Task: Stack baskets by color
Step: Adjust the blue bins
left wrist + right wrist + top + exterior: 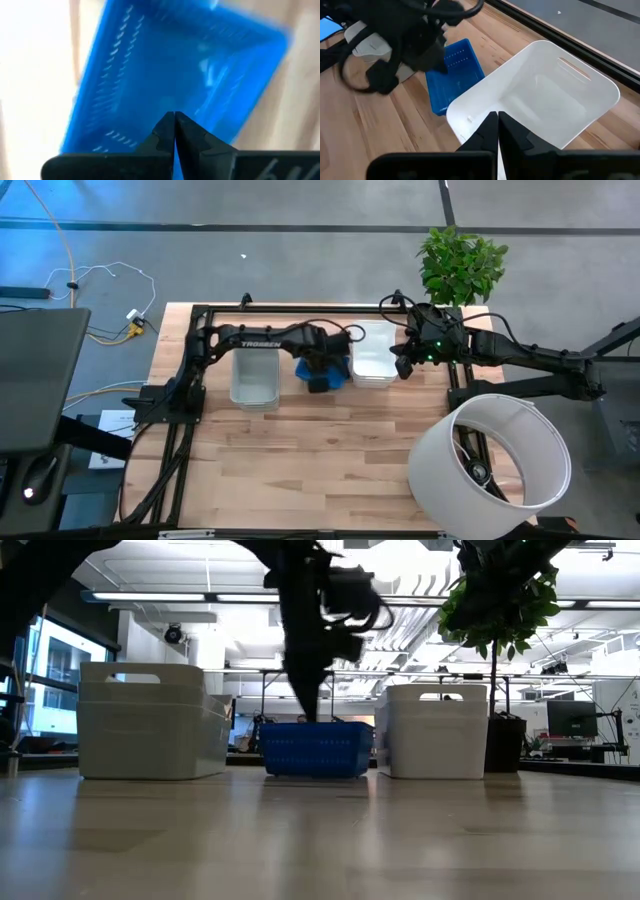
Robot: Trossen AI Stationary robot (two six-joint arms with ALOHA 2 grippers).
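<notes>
across the upper middle of the overhead frame, three basket stacks sit in a row on the wooden counter (300, 460). leftmost is the translucent grey basket stack (255, 377), looking in the low view like several bins nested together, with a slot handle near the rim. it is probably light, stiff plastic with smooth, slippery walls; the rim or the handle slot looks the best place to pinch it.

just right of it is the blue perforated basket (322, 372), lower than its neighbours. the left tool (318, 366) hangs directly over it, jaws fully closed and holding nothing; its wrist view shows the two tips pressed together above the basket's open inside. this bin should be very light and a little flexible, so it may skid or tip if nudged. the thin top edge of a short wall is the likely grip, one finger inside and one outside.

next right is the white basket stack (373, 355), tall, with cut-out handles. the right tool (405, 364) is at its right-hand edge, also fully closed and empty, tips together above the near rim in its wrist view. the rim wall is the obvious hold; nested bins could stick and lift together.

lower right stands a large white cylinder (490, 465), and a potted plant (462, 265) at upper right.
</notes>
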